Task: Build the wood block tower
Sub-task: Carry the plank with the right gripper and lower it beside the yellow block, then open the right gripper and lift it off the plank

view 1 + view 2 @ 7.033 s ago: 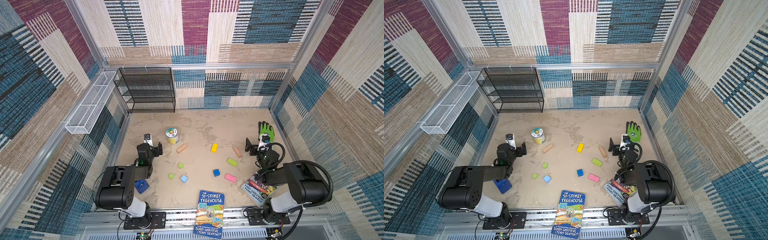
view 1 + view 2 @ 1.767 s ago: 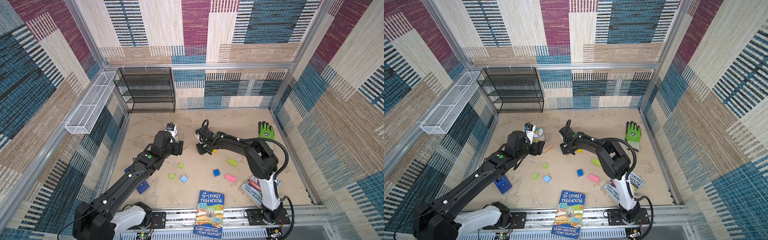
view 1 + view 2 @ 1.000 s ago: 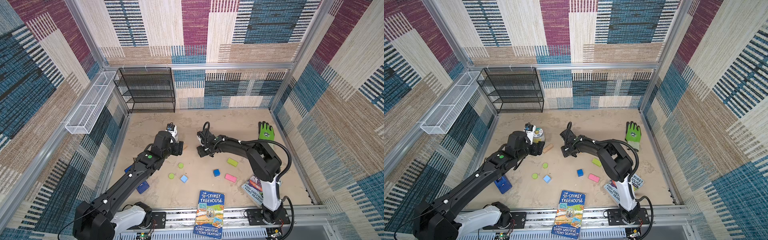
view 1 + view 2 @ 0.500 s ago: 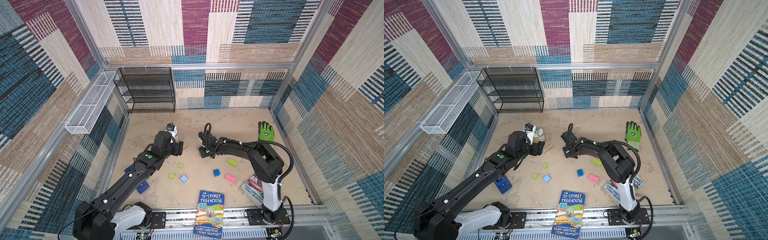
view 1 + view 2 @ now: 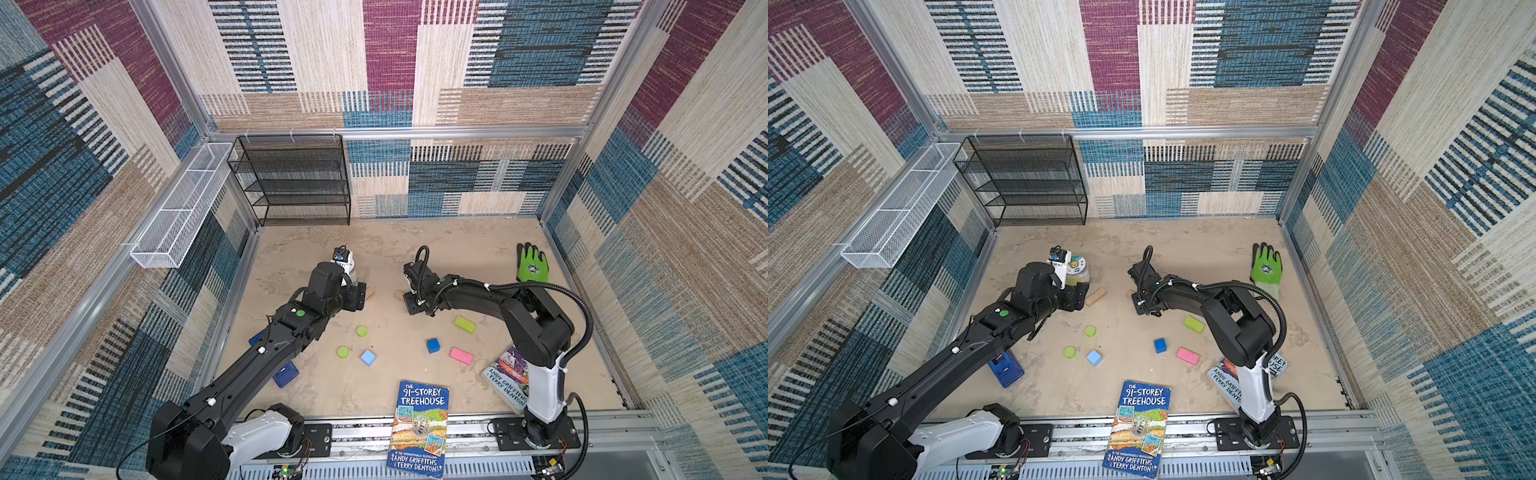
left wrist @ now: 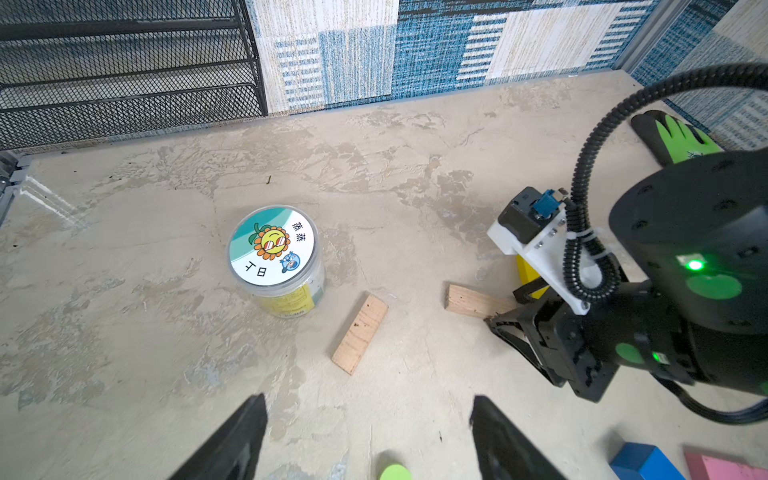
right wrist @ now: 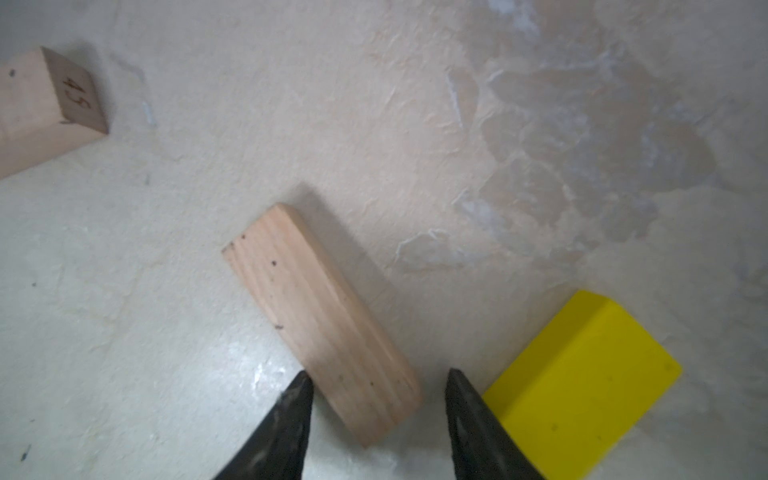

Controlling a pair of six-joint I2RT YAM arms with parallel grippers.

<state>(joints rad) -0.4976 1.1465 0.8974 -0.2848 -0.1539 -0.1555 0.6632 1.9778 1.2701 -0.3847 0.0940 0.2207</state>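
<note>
Since right gripper (image 7: pixel 380 384) straddles near end of tan bar (image 7: pixel 320 320), pinch turns on angle: bar's long axis runs obliquely away from claw, skewed to jaw line. Jaws half apart, nothing clamped. One tip at bar edge, other just beside yellow oblong (image 7: pixel 582 382). Bar flat on table (image 7: pixel 415 124): plain pale wood, straight grain, few dark specks. Left gripper (image 6: pixel 365 415) wide, empty; second tan bar (image 6: pixel 360 334) just ahead.

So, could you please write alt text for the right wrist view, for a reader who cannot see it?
The right gripper stands open, its fingertips straddling one end of a tan bar flat on the table. A yellow block lies beside one fingertip, and a second tan bar marked 45 lies apart.
</note>
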